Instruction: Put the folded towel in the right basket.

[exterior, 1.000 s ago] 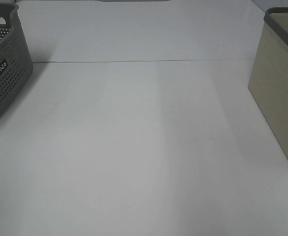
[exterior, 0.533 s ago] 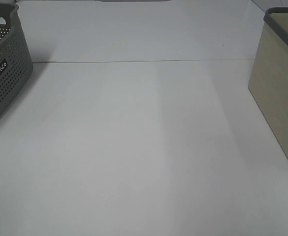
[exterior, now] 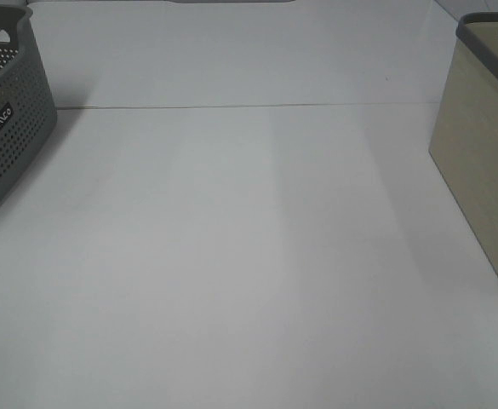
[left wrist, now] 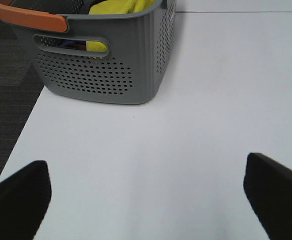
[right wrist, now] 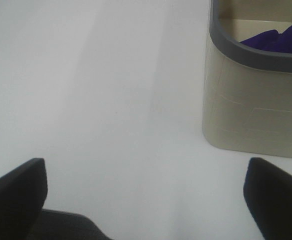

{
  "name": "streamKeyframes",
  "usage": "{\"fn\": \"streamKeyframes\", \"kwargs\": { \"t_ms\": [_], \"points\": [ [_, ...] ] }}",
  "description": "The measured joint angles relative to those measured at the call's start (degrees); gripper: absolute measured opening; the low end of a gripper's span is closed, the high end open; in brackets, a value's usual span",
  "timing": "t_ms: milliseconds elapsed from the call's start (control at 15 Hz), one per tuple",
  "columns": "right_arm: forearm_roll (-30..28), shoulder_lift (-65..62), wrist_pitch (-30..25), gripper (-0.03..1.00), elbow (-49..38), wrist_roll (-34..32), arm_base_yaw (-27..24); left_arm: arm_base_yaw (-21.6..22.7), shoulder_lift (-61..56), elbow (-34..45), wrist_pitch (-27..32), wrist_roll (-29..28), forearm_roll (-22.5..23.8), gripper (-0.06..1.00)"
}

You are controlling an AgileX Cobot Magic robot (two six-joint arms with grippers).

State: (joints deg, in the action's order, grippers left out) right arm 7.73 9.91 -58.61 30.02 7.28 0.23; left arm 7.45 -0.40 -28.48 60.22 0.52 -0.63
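The right basket (exterior: 480,145) is beige with a dark grey rim and stands at the table's right edge. In the right wrist view this basket (right wrist: 255,105) holds a dark purple-blue towel (right wrist: 278,39); its folds are not clear. My right gripper (right wrist: 146,202) is open and empty over bare table, to the side of the basket. My left gripper (left wrist: 146,200) is open and empty over bare table in front of the grey basket (left wrist: 101,65). Neither gripper shows in the exterior high view.
The grey perforated basket (exterior: 6,119) stands at the table's left edge and holds a yellow cloth (left wrist: 118,7); it has an orange handle (left wrist: 28,19). Dark floor (left wrist: 6,100) lies beyond the table's left edge. A seam (exterior: 249,106) crosses the white table.
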Motion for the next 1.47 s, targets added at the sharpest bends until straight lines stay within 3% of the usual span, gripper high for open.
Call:
{"fn": "streamKeyframes", "kwargs": {
  "t_ms": [467, 1467],
  "points": [
    [0.17, -9.8, -0.11, 0.98, 0.0, 0.74, 2.01, 0.0, 0.0, 0.0, 0.0, 0.0, 0.0, 0.99],
    [0.17, -10.14, -1.6, 0.98, -1.15, 0.69, 2.01, 0.0, 0.0, 0.0, 0.0, 0.0, 0.06, 0.99]
  ]
}}
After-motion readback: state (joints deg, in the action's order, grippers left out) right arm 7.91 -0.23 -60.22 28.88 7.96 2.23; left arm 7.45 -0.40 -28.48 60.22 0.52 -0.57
